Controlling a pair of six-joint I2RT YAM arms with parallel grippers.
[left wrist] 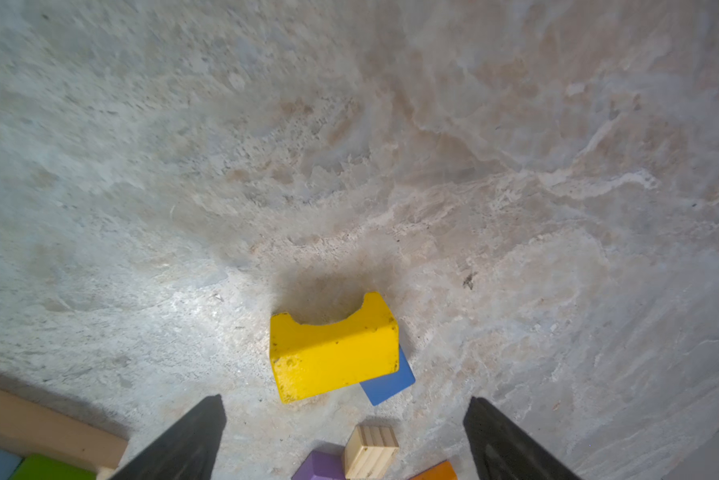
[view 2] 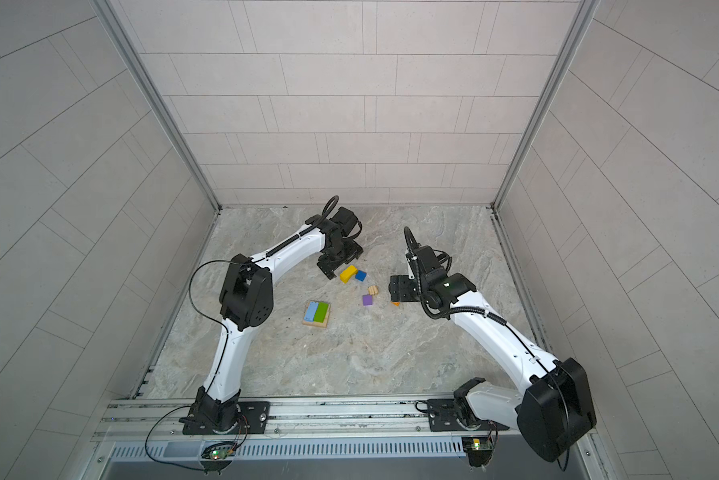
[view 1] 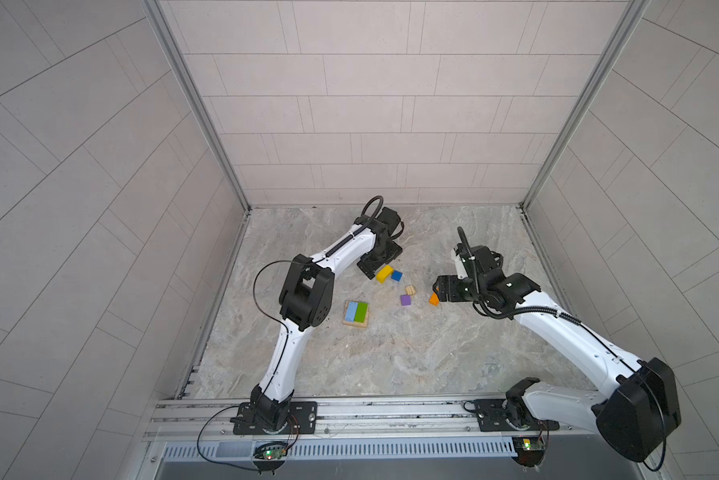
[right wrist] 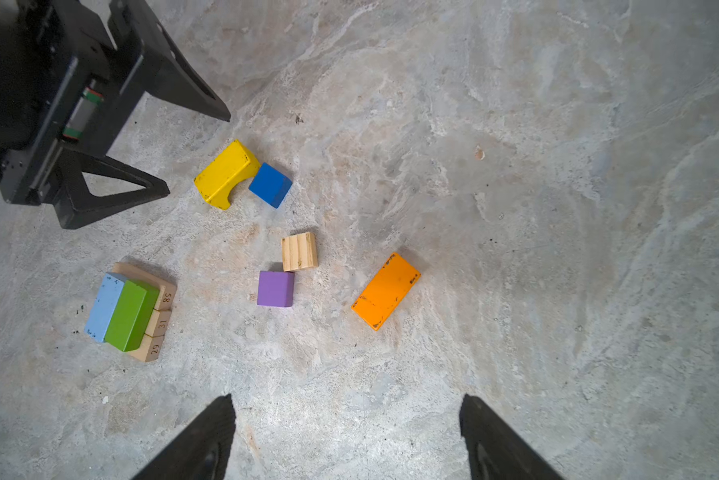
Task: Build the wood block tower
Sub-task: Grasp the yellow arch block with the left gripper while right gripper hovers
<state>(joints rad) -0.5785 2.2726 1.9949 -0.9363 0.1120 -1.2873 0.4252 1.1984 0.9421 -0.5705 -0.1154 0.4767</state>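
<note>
Tan bars (right wrist: 160,322) are laid side by side nearest the base, with a light-blue bar (right wrist: 105,306) and a green bar (right wrist: 130,313) stacked on them. Beyond, the right gripper (right wrist: 347,399) is held open and empty near the orange bar (right wrist: 386,291). Farthest off, the left gripper (left wrist: 345,400) is spread wide, empty, before the yellow block (left wrist: 332,357).

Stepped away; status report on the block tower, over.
Left gripper, right gripper: jaws open, empty. Light-blue bar, green bar stacked on tan bars. Yellow block before left jaws, dark-blue cube against it.
</note>
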